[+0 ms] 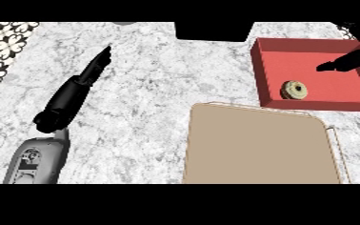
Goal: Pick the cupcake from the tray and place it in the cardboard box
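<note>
**Cupcake lies in the red container at the worktop's far right**

The cupcake (pixel 294 90) sits on the floor of a red, walled container (pixel 267 71), close to its near wall and left of its middle. This red container stands at the far right corner of the worktop (pixel 155 90). Just nearer, touching or almost touching its near wall, lies a flat tan tray (pixel 260 145) with a raised rim, and it carries nothing.

The right hand (pixel 341 63) comes in from the right edge over the container, up and to the right of the cupcake and apart from it. Only its dark tip shows, so I cannot tell how its fingers are set; it has hold of nothing that can be seen.

The left hand (pixel 83 83) lies over the left part of the worktop, fingers straight and together, holding nothing.

If the red container is the box, the cupcake already lies where the task wants it and the right hand is near a release; if it is the tray, that hand is nearing a grasp. The view fits both.
</note>
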Controlling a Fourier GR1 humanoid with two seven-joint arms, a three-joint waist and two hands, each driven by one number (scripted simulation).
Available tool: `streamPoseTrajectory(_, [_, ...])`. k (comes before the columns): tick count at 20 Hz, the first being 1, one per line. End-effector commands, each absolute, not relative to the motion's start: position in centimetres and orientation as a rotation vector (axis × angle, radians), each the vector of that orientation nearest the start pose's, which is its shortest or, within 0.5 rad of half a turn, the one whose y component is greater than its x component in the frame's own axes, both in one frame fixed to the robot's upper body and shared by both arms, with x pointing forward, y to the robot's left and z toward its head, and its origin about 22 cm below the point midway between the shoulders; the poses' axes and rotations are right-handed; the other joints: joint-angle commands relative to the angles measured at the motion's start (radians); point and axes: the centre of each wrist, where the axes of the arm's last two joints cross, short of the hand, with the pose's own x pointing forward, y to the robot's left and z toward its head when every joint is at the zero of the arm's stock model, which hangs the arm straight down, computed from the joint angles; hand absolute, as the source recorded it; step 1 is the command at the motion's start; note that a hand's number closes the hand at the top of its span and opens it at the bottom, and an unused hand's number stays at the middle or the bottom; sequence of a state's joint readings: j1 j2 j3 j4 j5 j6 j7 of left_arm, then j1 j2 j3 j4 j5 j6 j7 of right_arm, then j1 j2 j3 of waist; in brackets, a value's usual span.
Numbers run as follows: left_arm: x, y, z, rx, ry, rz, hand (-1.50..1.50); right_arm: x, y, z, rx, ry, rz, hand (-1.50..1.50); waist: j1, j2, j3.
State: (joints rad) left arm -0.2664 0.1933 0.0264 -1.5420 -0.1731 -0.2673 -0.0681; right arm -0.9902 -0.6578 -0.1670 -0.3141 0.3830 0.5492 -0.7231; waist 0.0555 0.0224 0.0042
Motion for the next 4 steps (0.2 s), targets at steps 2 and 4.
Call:
streamPoseTrajectory(2, [29.9, 25.3, 7.4, 0.036, -1.781, -0.583, 0.0, 41.1, -44.0, 16.4, 0.228, -1.769, 0.55, -1.5, 0.023, 0.01, 0.001])
streamPoseTrajectory(4, [30.1, 25.7, 7.9, 0.048, -1.796, -0.579, 0.0, 40.6, -44.8, 16.4, 0.225, -1.771, 0.493, -1.5, 0.024, 0.014, 0.002])
